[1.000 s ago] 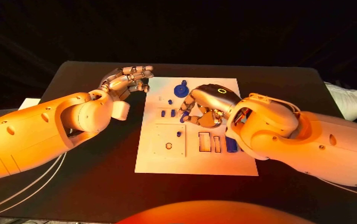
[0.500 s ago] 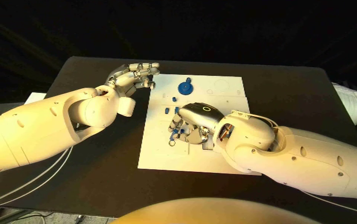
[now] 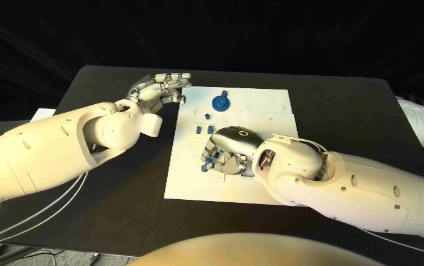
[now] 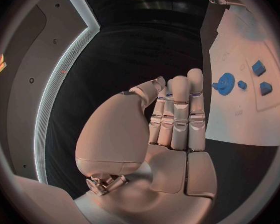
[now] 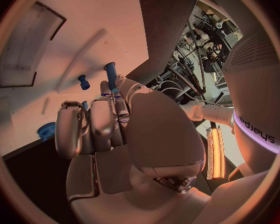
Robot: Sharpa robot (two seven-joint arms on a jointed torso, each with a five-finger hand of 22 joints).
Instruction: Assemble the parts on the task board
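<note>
Reaching lower onto the task board (image 3: 265, 103), right hand (image 3: 231, 148) now pinches a blue part (image 5: 110, 73); left hand (image 3: 159, 91) empty

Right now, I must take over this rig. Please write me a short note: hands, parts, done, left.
Left hand: fingers curled, holding nothing, above the table at the task board's far left corner.
Right hand: fingers down among the small blue parts mid-board; whether it grips one, I cannot tell.
Blue gear lies at the board's far end.
Done: unclear. Left: seating the loose parts.

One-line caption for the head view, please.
Right hand reaches down among blue parts on the white task board; left hand hovers at its far-left corner.
</note>
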